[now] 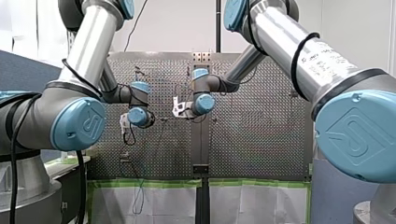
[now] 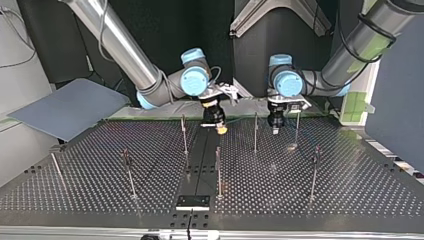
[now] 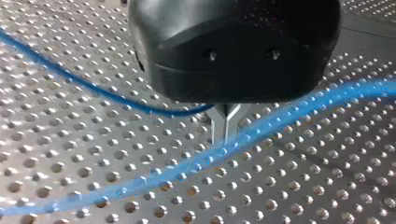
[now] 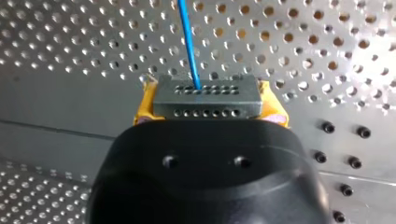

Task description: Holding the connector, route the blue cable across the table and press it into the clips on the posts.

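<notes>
Two robot arms reach over a perforated metal tabletop (image 2: 350,185) on which thin upright posts (image 2: 255,132) stand well apart.

In the right wrist view, my right gripper (image 4: 208,102) is clamped on the connector (image 4: 205,100), a small grey block with rows of holes. The block is held on both sides by yellow pads (image 4: 270,106). The blue cable (image 4: 189,44) leaves the connector's far face and runs straight ahead of the gripper, over the holes of the tabletop.

In the left wrist view, the metal fingers (image 3: 219,128) of my left gripper (image 3: 226,133) are pressed together, pointing down just above the tabletop. One blurred stretch of the blue cable crosses right at their tips. A thinner, darker stretch runs in from the side and disappears behind the black gripper body. I cannot tell whether the fingers actually pinch the cable.

In the top view, both grippers hang at the far side of the tabletop, near each other but apart. My right gripper (image 2: 220,129) shows a yellow tip and sits over the dark strip (image 2: 200,165) down the tabletop's middle, between two posts. My left gripper (image 2: 275,131) points down between two other posts – one on each side. The clips on the posts are too small to make out.
</notes>
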Robot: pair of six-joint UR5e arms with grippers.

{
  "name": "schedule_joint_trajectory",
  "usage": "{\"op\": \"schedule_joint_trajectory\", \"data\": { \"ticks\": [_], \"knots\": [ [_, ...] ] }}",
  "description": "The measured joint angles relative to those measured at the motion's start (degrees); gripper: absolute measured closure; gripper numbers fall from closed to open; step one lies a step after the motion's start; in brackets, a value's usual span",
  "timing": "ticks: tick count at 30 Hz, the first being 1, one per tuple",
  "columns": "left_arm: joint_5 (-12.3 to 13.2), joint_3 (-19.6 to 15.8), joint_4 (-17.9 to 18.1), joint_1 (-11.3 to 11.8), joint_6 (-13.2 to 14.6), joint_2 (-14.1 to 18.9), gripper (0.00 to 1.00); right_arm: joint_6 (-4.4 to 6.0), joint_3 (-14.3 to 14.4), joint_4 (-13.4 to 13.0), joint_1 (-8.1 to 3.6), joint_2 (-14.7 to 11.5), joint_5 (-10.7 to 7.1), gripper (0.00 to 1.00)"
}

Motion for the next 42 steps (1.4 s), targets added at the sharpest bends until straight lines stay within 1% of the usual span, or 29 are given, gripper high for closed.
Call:
{"op": "schedule_joint_trajectory", "data": {
  "ticks": [5,8,11,16,21,27,29,32,34,37,38,39,40,41,42],
  "knots": [
    [1.6,2.2,-0.5,0.3,0.0,-2.3,1.00,0.04,0.0,-0.6,-0.65,0.0,-0.86,1.00],
    [2.0,3.5,-0.8,0.6,0.0,-3.6,1.00,0.08,0.0,-0.7,-0.95,0.0,-1.10,1.00],
    [2.1,4.4,-1.1,0.8,0.0,-4.2,1.00,0.11,0.0,-0.9,-1.15,0.1,-1.29,1.00],
    [2.1,4.7,-1.3,1.3,0.1,-4.4,1.00,0.14,0.0,-0.9,-1.57,0.4,-1.50,1.00],
    [2.0,4.8,-1.0,1.8,0.2,-4.4,1.00,0.20,0.0,-1.0,-2.18,1.5,-1.64,1.00],
    [1.8,5.9,-1.2,2.2,0.8,-4.4,1.00,0.38,-0.1,-1.1,-2.78,1.8,-1.67,1.00],
    [1.8,6.5,-1.3,2.3,1.0,-4.4,1.00,0.42,-0.4,-1.1,-3.06,1.9,-1.96,1.00],
    [1.6,7.4,-1.7,2.3,1.1,-4.4,1.00,0.46,-1.3,-1.2,-3.42,1.9,-2.86,1.00],
    [1.3,7.9,-2.0,2.3,1.1,-4.4,1.00,0.48,-1.8,-1.3,-3.58,1.9,-3.44,1.00],
    [0.7,8.3,-2.3,2.3,1.3,-4.4,1.00,0.58,-2.1,-1.6,-3.79,1.9,-3.83,1.00],
    [0.5,8.4,-2.3,2.3,1.3,-4.4,0.97,0.64,-2.1,-1.6,-3.85,1.9,-3.88,1.00],
    [0.4,8.5,-2.4,2.4,1.4,-4.4,0.97,0.73,-2.2,-1.6,-3.92,1.9,-3.93,1.00],
    [0.3,8.5,-2.4,2.4,1.4,-4.4,0.92,0.79,-2.2,-1.7,-3.97,1.9,-3.95,1.00],
    [0.2,8.5,-2.6,2.4,1.5,-4.4,0.82,0.85,-2.2,-1.7,-4.01,1.9,-3.97,1.00],
    [0.2,8.5,-2.7,2.4,1.6,-4.4,0.82,0.91,-2.2,-1.7,-4.05,1.9,-3.97,1.00]
  ]
}}
